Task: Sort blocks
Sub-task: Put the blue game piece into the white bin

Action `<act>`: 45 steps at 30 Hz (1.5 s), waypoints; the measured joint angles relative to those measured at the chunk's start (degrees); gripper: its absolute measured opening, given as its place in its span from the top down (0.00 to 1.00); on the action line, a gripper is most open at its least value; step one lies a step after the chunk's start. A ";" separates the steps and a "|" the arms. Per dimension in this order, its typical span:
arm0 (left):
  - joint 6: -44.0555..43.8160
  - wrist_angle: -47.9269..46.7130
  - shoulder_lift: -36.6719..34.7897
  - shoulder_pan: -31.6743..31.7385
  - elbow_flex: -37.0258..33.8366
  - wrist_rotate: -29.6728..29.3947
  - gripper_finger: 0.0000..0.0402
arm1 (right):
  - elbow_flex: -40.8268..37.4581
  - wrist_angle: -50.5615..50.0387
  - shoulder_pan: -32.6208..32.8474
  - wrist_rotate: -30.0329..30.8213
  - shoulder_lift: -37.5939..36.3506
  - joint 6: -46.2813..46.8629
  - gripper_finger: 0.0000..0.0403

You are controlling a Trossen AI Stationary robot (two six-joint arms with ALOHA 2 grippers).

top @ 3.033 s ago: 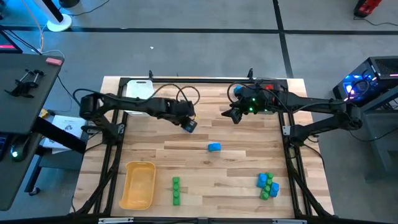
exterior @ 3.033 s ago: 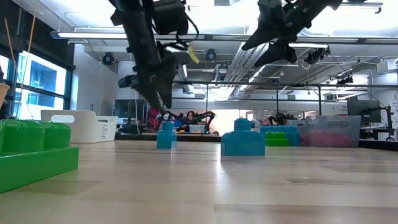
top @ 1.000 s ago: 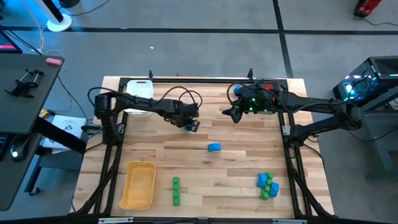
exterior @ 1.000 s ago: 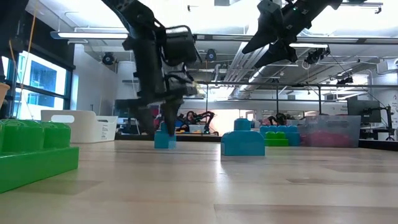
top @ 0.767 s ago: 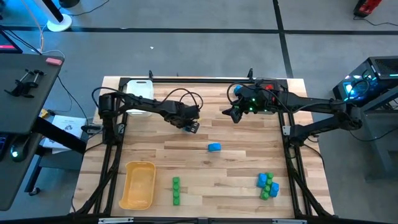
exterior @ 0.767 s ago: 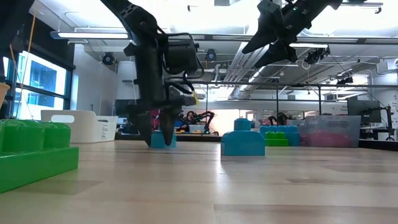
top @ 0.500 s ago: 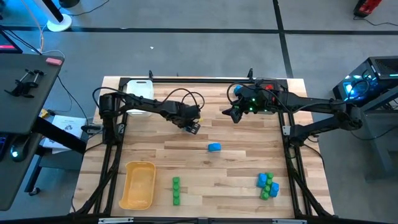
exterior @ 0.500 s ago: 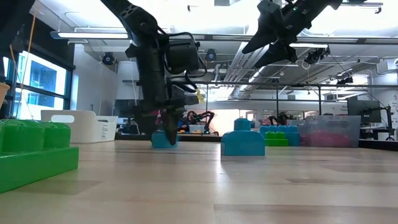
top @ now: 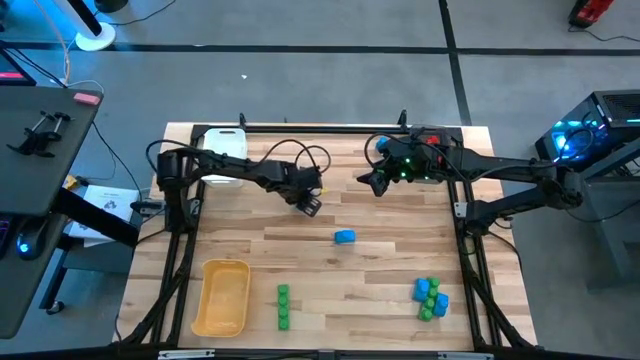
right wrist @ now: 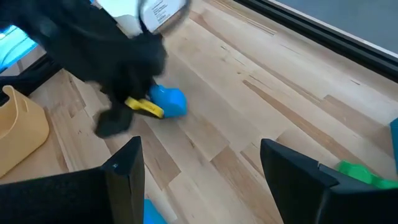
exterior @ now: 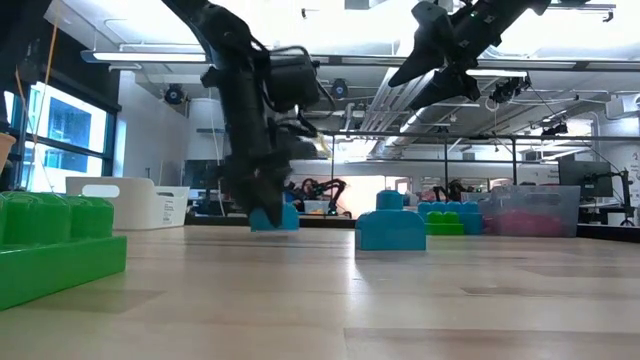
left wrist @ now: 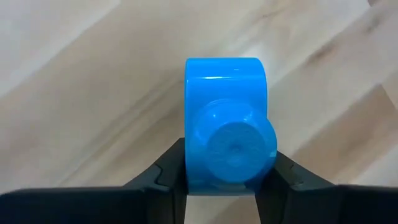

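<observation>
Care now means lifting straight up, left claw (left wrist: 227, 186) pinching the blue brick (left wrist: 226, 124) squarely off the counter (top: 400, 260); right claw (right wrist: 202, 171) hangs spread

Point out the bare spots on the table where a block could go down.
Bare wood lies between the yellow tray and the lone blue block, and between that block and the right edge. The near right corner is crowded with a blue-green pile; a green stack stands beside the tray.

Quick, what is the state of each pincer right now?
Left pincer: closed on a small blue block, down at the table.
Right pincer: open, holding nothing, raised above the table.
</observation>
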 joint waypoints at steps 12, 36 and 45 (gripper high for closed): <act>-7.49 -32.06 -27.20 9.01 -2.49 -30.23 0.73 | -0.01 0.02 0.00 0.05 0.00 -0.40 0.44; -0.57 -24.00 -37.99 26.49 -16.31 -21.76 0.51 | -0.03 0.00 0.00 2.01 0.00 -0.02 0.44; 1.19 -5.14 -37.92 19.90 -16.33 0.29 0.47 | -0.03 0.02 0.00 2.01 0.00 0.02 0.44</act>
